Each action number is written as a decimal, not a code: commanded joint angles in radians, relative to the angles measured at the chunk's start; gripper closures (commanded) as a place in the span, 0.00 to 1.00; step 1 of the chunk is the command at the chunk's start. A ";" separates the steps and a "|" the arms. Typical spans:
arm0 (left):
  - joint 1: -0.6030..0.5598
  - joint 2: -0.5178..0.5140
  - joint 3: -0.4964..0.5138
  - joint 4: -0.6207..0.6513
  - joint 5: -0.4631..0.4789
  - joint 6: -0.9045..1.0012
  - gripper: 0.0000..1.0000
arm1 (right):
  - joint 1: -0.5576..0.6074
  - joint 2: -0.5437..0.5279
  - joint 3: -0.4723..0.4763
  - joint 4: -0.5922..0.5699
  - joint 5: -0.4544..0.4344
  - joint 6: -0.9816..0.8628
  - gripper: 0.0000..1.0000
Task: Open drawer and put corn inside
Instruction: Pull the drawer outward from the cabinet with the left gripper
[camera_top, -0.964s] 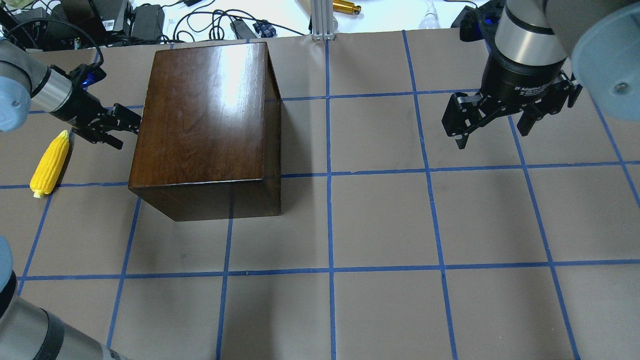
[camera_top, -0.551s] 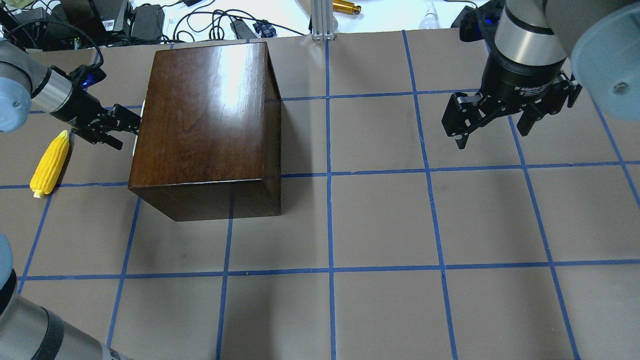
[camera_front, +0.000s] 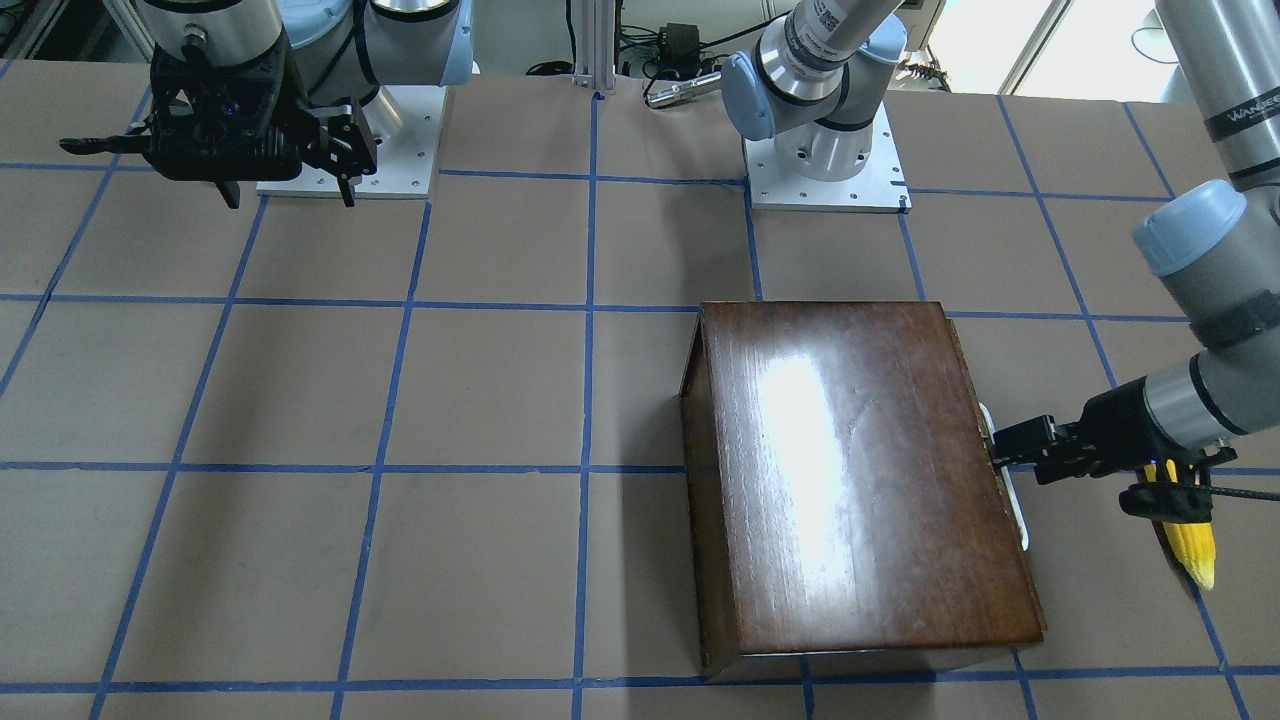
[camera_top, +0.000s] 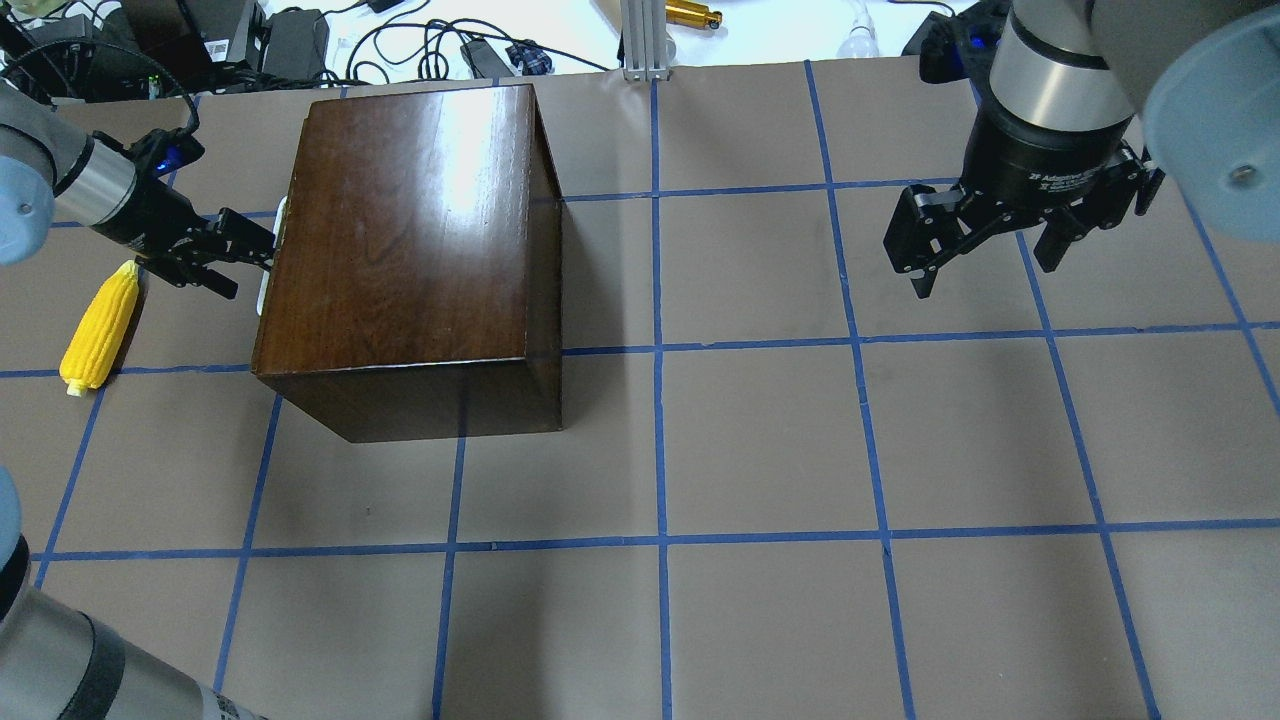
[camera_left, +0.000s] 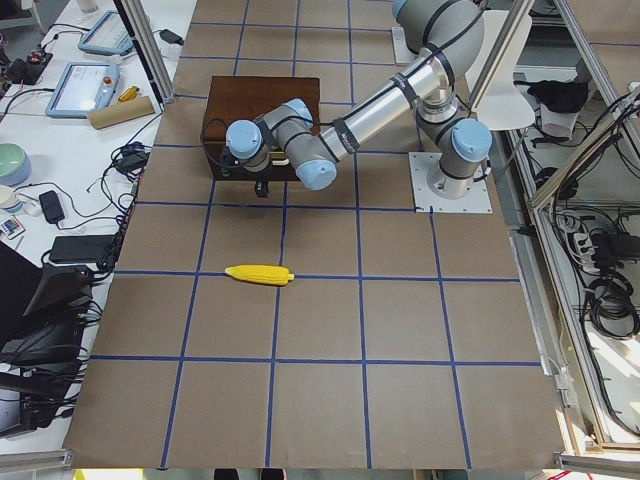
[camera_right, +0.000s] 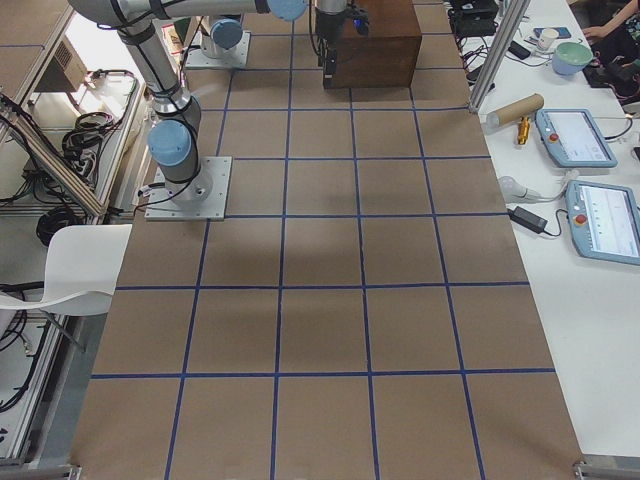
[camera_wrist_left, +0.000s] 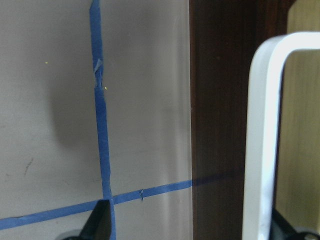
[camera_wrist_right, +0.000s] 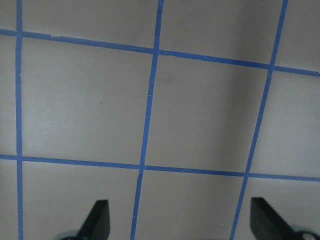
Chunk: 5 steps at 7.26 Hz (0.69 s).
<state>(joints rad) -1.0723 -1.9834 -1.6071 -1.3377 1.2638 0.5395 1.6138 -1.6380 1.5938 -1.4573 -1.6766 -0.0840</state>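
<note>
Overhead exterior view: the dark wooden box (camera_top: 400, 230) stands on the taped table (camera_top: 760, 440), left of centre. Of the drawer (camera_top: 265, 292), only the white pull shows, just past the box's left edge; how far the drawer is out cannot be determined. The left gripper (camera_top: 250, 268) is level with that face, its fingers spread. In the left wrist view the pull (camera_wrist_left: 260, 125) lies between the two fingertips, close against the one on that view's right. The corn (camera_top: 100, 325) lies flat on the table outside the drawer, just beside the left wrist and apart from the box, with its pale tip pointing toward the robot. The right gripper (camera_top: 985, 278) hangs above bare table, well apart from the box, fingers spread and holding nothing.
</note>
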 joint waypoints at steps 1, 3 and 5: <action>0.015 0.000 -0.001 0.000 0.000 0.002 0.00 | 0.000 0.001 0.000 0.000 0.000 0.000 0.00; 0.015 -0.002 0.006 0.000 0.002 0.004 0.00 | 0.000 0.001 0.000 0.000 0.000 0.000 0.00; 0.055 -0.002 0.004 0.000 0.005 0.004 0.00 | 0.000 0.001 0.000 0.000 0.000 0.000 0.00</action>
<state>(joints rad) -1.0436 -1.9847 -1.6024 -1.3376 1.2677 0.5429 1.6138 -1.6368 1.5938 -1.4573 -1.6767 -0.0844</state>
